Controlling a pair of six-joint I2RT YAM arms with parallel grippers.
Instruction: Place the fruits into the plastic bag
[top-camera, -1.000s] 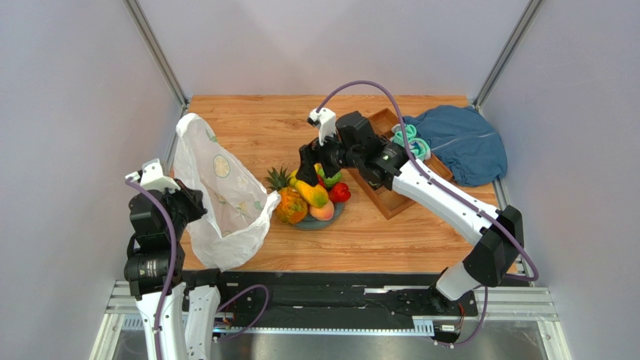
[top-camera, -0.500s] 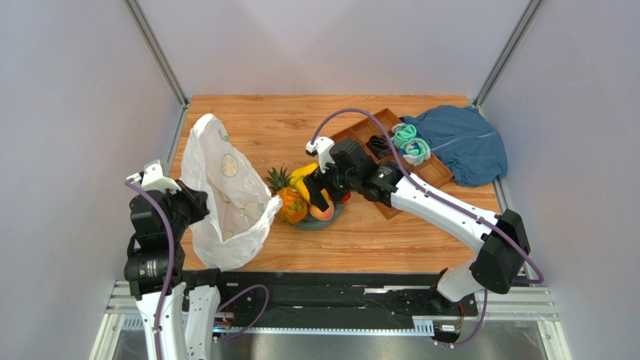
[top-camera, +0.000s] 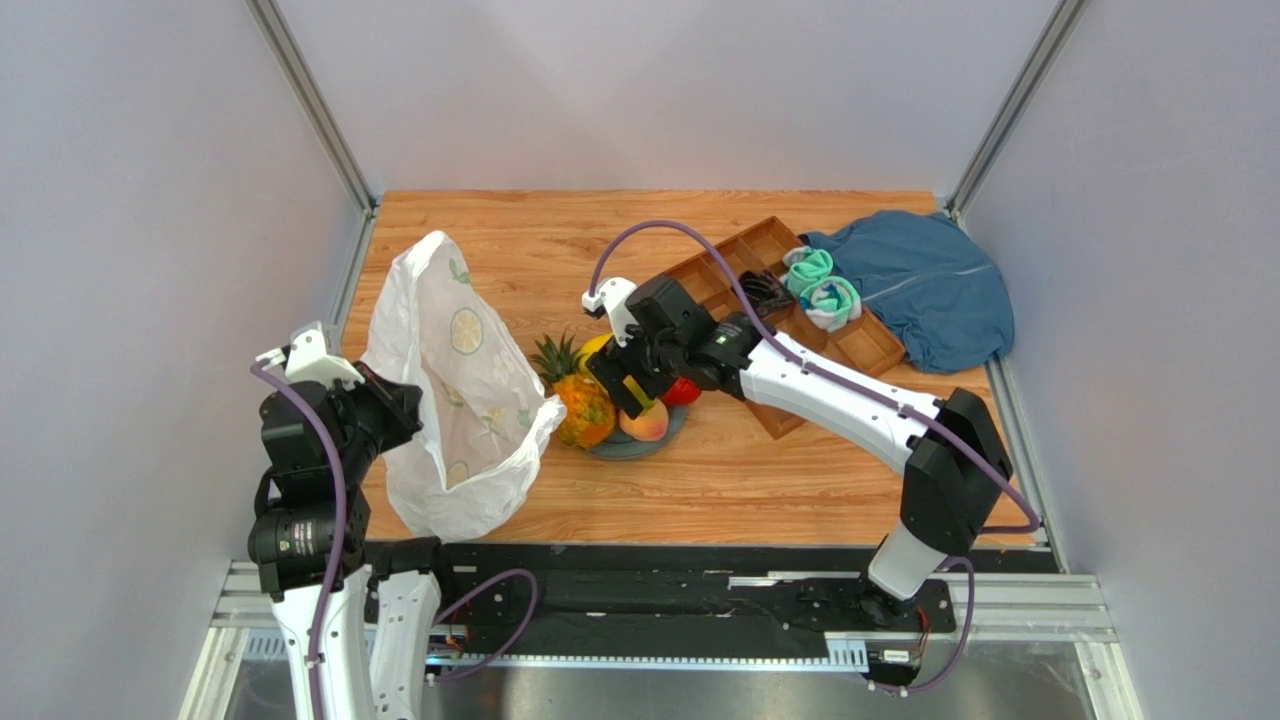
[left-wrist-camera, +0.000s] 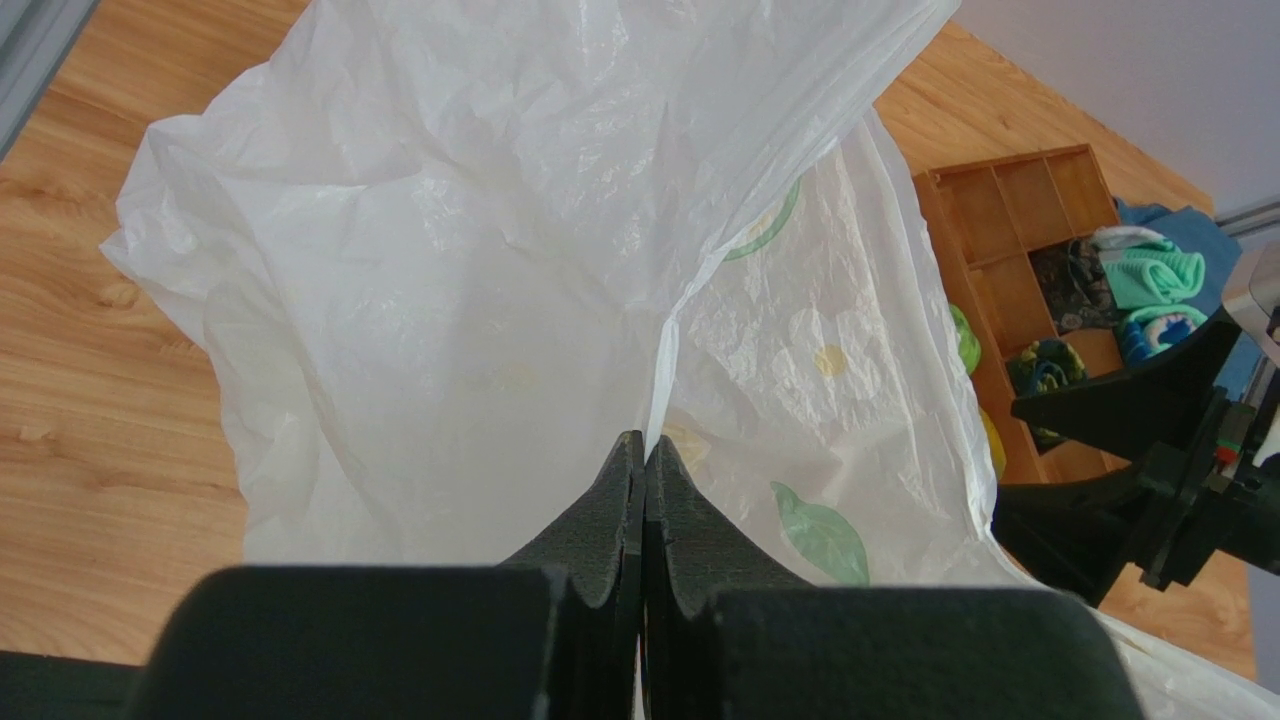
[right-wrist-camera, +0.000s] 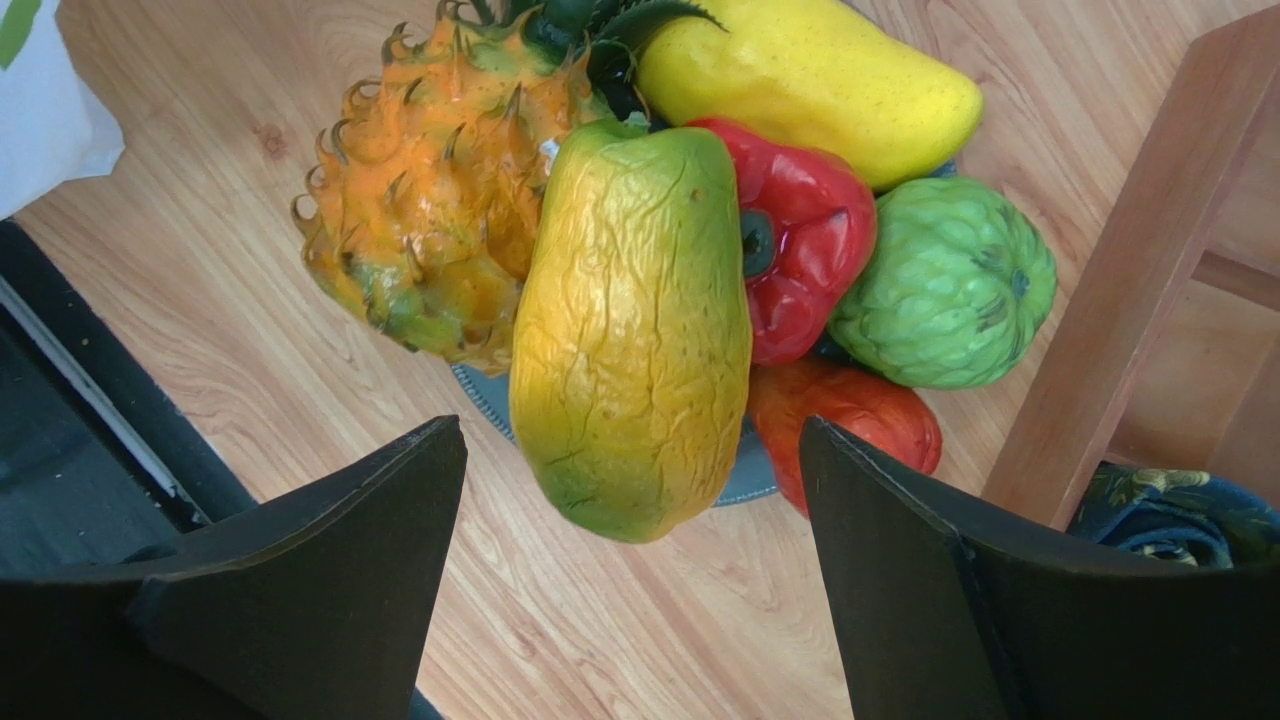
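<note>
Top view: worktop (top-camera: 526, 240); plastic bag (top-camera: 451, 383) at centre-left, my left fingers (left-wrist-camera: 624, 503) clenched on its rim. The fruits (top-camera: 646, 420) are heaped on a plate (right-wrist-camera: 759, 477) just right of the bag. My right arm reaches in from the right, wrist tipped down. The papaya (right-wrist-camera: 631, 330) is dead ahead of my right fingers (right-wrist-camera: 338, 578), which are spread wide and empty. Its long axis runs top to bottom of the wrist frame, square to my closing line.

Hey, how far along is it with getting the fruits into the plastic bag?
Done: the left gripper is shut on the plastic bag, holding it up. In hand: the open right gripper hangs over the papaya, not gripping. Left: all visible fruits sit on the plate; none shows in the bag.
</note>
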